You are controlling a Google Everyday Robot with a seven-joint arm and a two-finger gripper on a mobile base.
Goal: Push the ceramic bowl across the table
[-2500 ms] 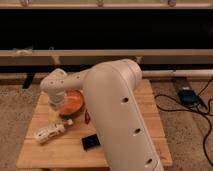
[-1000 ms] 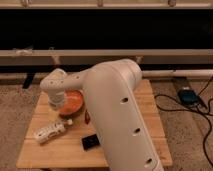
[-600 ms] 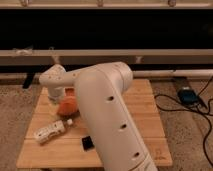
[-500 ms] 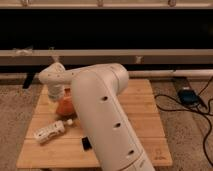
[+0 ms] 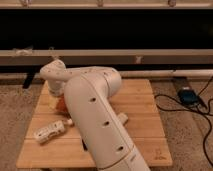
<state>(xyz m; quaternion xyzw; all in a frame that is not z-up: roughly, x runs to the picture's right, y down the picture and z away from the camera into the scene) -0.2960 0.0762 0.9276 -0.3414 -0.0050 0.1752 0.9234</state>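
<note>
The orange ceramic bowl (image 5: 61, 104) is on the left part of the light wooden table (image 5: 142, 112). Only a thin orange edge of it shows beside my white arm (image 5: 95, 115), which covers the rest. My gripper (image 5: 58, 95) is at the end of the bent arm, low over the table and right at the bowl on its far-left side. It is largely hidden by the arm's own links.
A white plastic bottle (image 5: 50, 131) lies on its side at the table's front left. A small black object (image 5: 84, 145) peeks out beside the arm near the front edge. A blue device with black cables (image 5: 188, 96) lies on the carpet to the right. A dark wall unit stands behind the table.
The arm has swung left, its gripper moving away from the camera, and now covers most of the bowl and the black object. The visible orange edge has shifted slightly left. The bottle has not moved.
</note>
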